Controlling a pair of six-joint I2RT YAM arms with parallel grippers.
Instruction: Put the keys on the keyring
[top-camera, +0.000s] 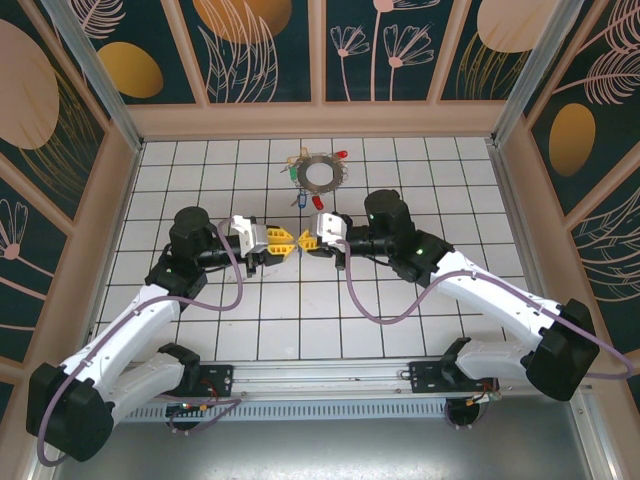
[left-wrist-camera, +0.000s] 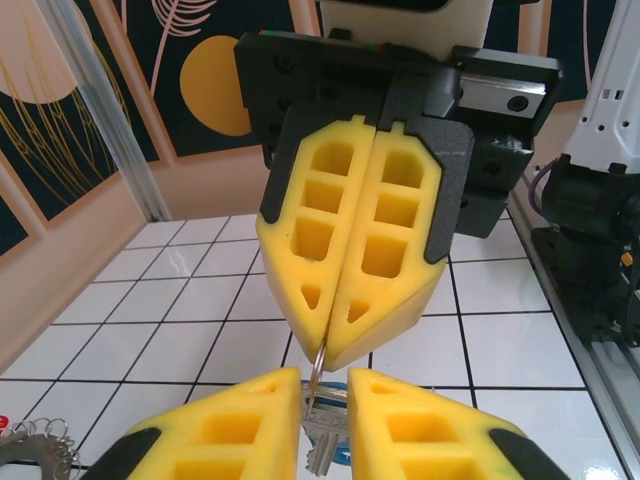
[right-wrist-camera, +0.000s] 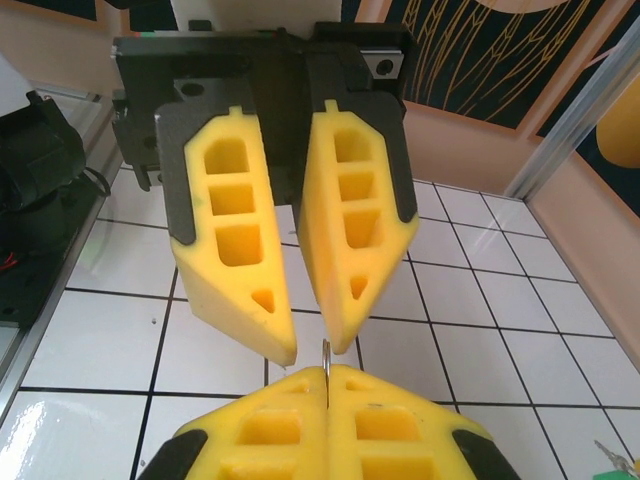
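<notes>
Jaws of the right gripper (left-wrist-camera: 335, 345) are pressed together on a thin metal edge that appears to belong to the silver key (left-wrist-camera: 322, 440). The left gripper (right-wrist-camera: 308, 345) faces it tip to tip at mid-table, fingers parted, with the key showing in the gap between them. Treat the key as light, rigid and slick: bare metal is likely to slide on foam pads and to pivot when pinched at a single point. The recommended hold is across the flat faces, close to the head, leaving the hole end free. Farther out, well apart from both grippers, the keyring (top-camera: 320, 173) lies flat on the tiled table (top-camera: 200, 330) with other keys (top-camera: 343, 155) close around it. The ring looks thin and stiff and offers little to grasp from above. Take its band edgewise, and expect it to skate on the glossy tiles.
</notes>
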